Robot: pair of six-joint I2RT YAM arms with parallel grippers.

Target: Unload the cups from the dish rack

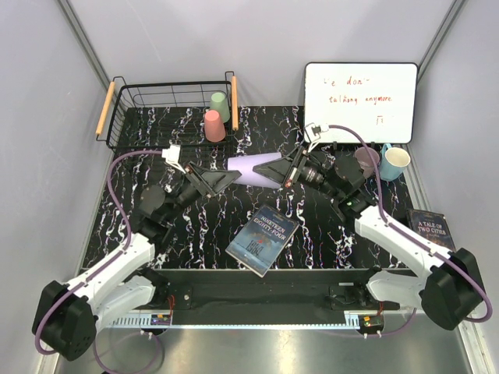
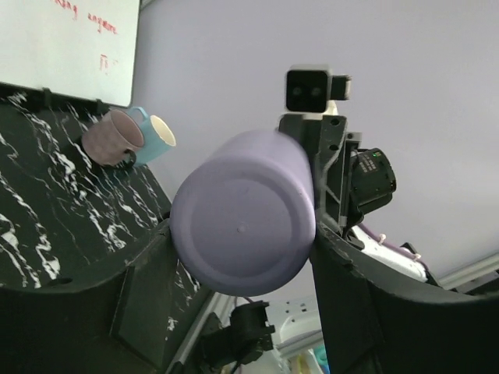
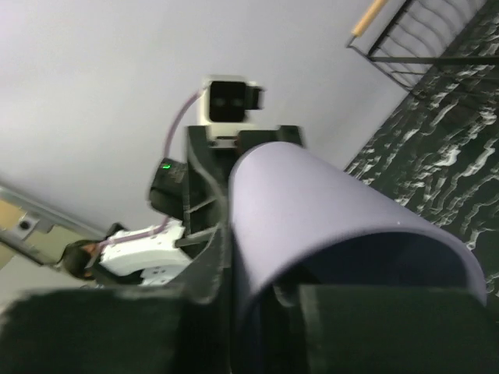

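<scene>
A lilac cup (image 1: 249,170) lies sideways in the air over the middle of the table, held from both ends. My left gripper (image 1: 228,178) is shut on its base, and both fingers touch the base in the left wrist view (image 2: 243,222). My right gripper (image 1: 273,167) is shut on its rim wall, with one finger inside the cup (image 3: 312,210) and one outside. A salmon pink cup (image 1: 214,125) and a pale green cup (image 1: 221,107) stand upside down in the right end of the black wire dish rack (image 1: 140,97). A mauve cup (image 1: 366,161) and a light blue cup (image 1: 394,163) sit at the right.
A whiteboard (image 1: 360,101) leans at the back right, just behind the mauve and blue cups. A dark book (image 1: 263,240) lies near the front edge at the middle. A second book (image 1: 430,226) lies at the far right. Grey walls close in the table.
</scene>
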